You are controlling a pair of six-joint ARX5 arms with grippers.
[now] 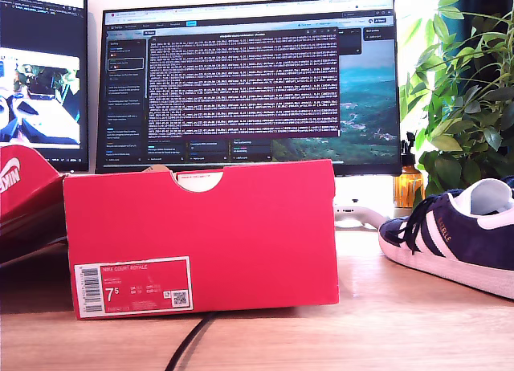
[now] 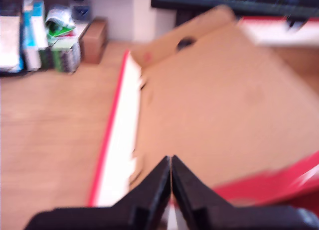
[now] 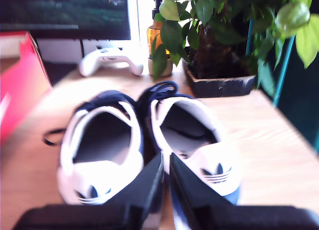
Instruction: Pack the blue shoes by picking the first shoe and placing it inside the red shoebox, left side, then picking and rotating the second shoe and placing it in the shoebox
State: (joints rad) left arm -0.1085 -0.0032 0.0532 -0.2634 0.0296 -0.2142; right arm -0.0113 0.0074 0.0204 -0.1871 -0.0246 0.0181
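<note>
The red shoebox (image 1: 201, 226) stands closest on the wooden table (image 1: 385, 323), its label (image 1: 132, 287) reading "NIKE COURT ROYALE" and "7.5". The blue shoes (image 3: 102, 145) sit outside it, toward the exterior view's right, trefoils on their heels. My first end effector (image 2: 171, 165) hangs clenched, empty, over the box's brown inside; my second end effector (image 3: 166, 163), likewise clenched, by the heels. Behind, a monitor (image 1: 249, 82) and plant (image 1: 466, 82).

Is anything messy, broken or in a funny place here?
Nothing looks broken or spilled. The navy suede shoes stand neatly side by side, and the big red cardboard shoebox stands upright. One small oddity: a black cable seems to run out from under the box's front edge.
</note>
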